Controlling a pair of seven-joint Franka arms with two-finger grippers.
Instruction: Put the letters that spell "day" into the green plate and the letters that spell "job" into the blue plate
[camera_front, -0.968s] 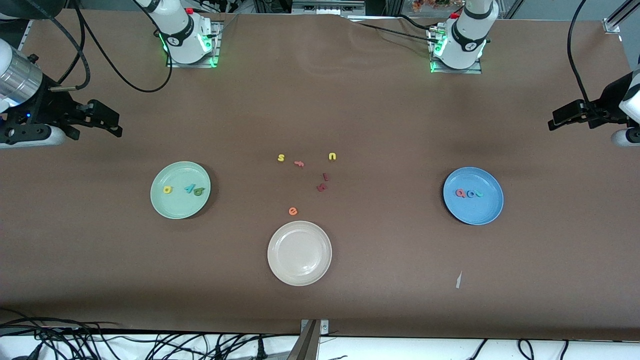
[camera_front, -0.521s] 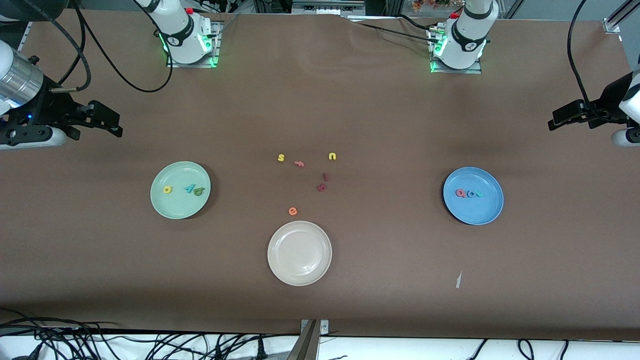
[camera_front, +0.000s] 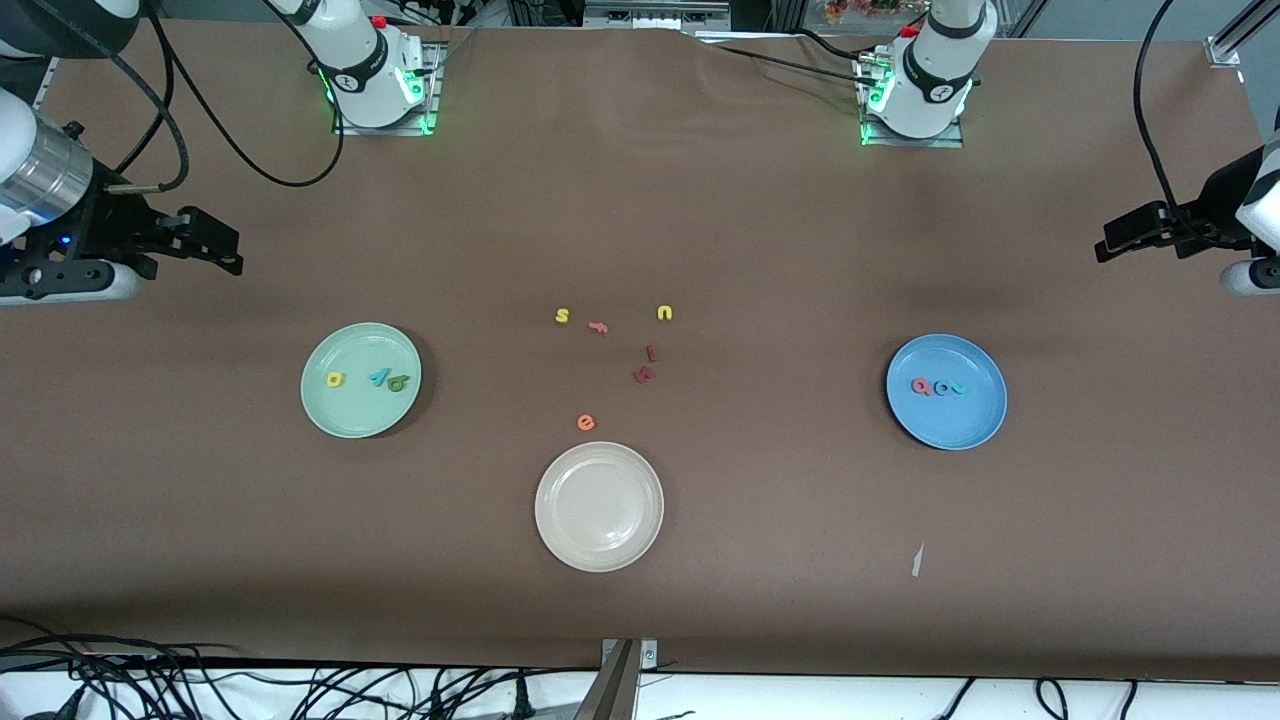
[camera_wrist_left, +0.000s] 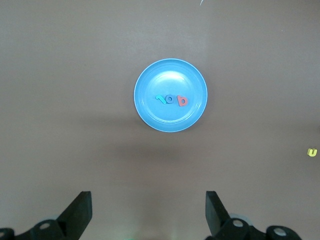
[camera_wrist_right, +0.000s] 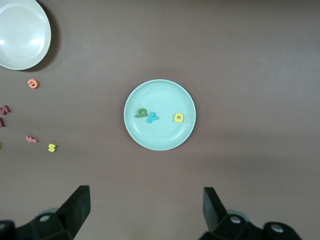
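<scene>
**A:** From the front, where did things lie?

**B:** The letters that spell "day" (camera_front: 368, 379) lay in the green plate (camera_front: 335, 415), toward the right arm's end of the table; the letters that spell "job" (camera_front: 937, 386) lay in the blue plate (camera_front: 950, 430), toward the left arm's end. The right gripper (camera_front: 225, 250) and the left gripper (camera_front: 1115, 240) hung high at the table's two ends, well apart from the plates, each arm waiting.

**A:** And the left wrist view?

**B:** The left gripper (camera_wrist_left: 149, 212) had its fingers spread wide, holding nothing, with the blue plate (camera_wrist_left: 150, 112) and its j, o and b in a touching row.

**A:** The right wrist?

**B:** The same: the right gripper (camera_wrist_right: 146, 210) gaped empty, well clear of the green plate (camera_wrist_right: 165, 140). The d and y touched; the a sat apart.

**A:** How would they handle?

**B:** Light, thin and probably soft, I'd judge. Any regrasp would mean pinching a letter across its flat edges, and the touching ones would be awkward.
</scene>
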